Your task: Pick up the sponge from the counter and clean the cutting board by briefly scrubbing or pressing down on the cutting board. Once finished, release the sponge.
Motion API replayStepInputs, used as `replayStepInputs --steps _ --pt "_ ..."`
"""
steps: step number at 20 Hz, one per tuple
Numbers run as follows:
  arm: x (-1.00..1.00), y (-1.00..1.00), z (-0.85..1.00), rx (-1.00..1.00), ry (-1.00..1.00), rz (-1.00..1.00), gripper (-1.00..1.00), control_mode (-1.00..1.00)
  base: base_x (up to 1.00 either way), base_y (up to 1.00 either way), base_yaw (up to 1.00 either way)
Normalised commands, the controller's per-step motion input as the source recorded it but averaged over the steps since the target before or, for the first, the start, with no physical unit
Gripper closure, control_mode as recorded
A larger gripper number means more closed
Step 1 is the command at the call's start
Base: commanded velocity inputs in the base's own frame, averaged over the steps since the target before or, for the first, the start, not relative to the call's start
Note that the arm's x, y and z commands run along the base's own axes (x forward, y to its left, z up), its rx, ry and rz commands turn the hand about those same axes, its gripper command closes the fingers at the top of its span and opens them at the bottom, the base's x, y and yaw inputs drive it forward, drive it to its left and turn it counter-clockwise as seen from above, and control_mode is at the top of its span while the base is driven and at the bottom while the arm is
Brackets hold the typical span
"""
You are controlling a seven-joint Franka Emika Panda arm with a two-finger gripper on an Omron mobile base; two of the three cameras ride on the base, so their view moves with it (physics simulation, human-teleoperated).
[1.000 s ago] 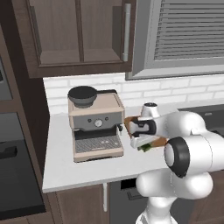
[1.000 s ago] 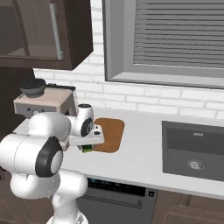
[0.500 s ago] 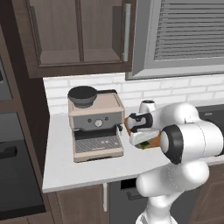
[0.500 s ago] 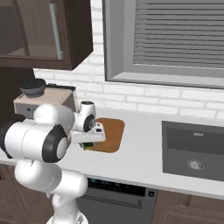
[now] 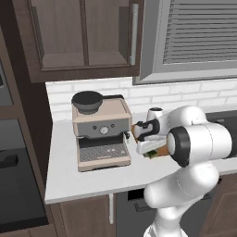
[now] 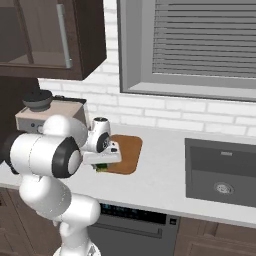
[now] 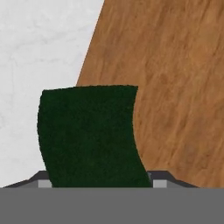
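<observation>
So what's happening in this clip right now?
A white robot arm is holding a dark green sponge in its gripper at the near left corner of the wooden cutting board. The board lies on the counter between the coffee machine and the sink. The sponge is not yet released.

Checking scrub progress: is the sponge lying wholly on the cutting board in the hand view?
No, the sponge straddles the edge, with its left part over the counter and its right over the cutting board.
</observation>
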Motion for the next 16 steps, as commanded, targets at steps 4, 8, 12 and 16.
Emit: replayStepInputs --steps 4,8,12,16 --pt "0.31 0.00 0.00 0.00 0.00 0.00 1.00 -1.00 0.00 0.00 0.00" --pt "0.34 0.00 0.00 0.00 0.00 0.00 1.00 -1.00 0.00 0.00 0.00" --pt "0.40 0.00 0.00 0.00 0.00 0.00 1.00 -1.00 0.00 0.00 0.00" --pt "0.44 0.00 0.00 0.00 0.00 0.00 1.00 -1.00 0.00 0.00 0.00"
